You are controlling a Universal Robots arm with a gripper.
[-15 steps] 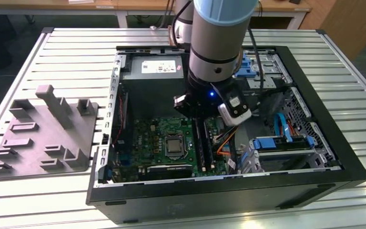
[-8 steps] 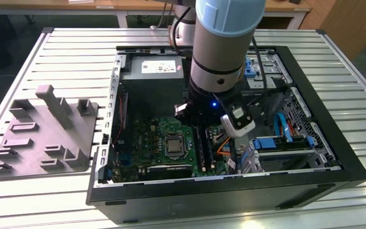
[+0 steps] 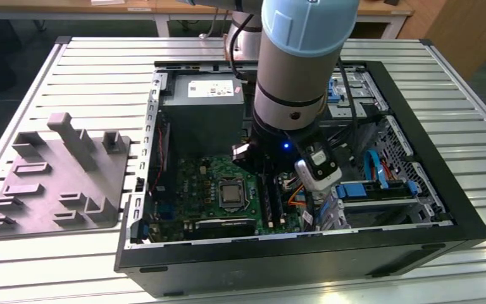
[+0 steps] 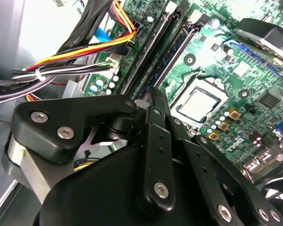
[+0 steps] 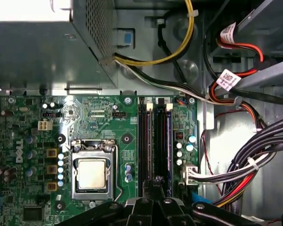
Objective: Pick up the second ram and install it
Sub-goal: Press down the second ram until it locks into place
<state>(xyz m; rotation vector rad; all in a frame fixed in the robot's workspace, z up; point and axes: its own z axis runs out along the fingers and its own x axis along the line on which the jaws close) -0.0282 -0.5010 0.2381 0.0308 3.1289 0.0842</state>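
We see the slim blue-green memory stick [image 5: 168, 141] standing in a long black slot on the green motherboard [image 5: 99, 113]. The black fingers [image 4: 153, 127] are closed together, with their tips on its top edge, inside the open black computer case [image 3: 471, 228].

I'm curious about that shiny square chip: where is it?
The processor sits in its socket on the green motherboard, beside the black memory slots; in the exterior view it lies left of the arm's gripper.
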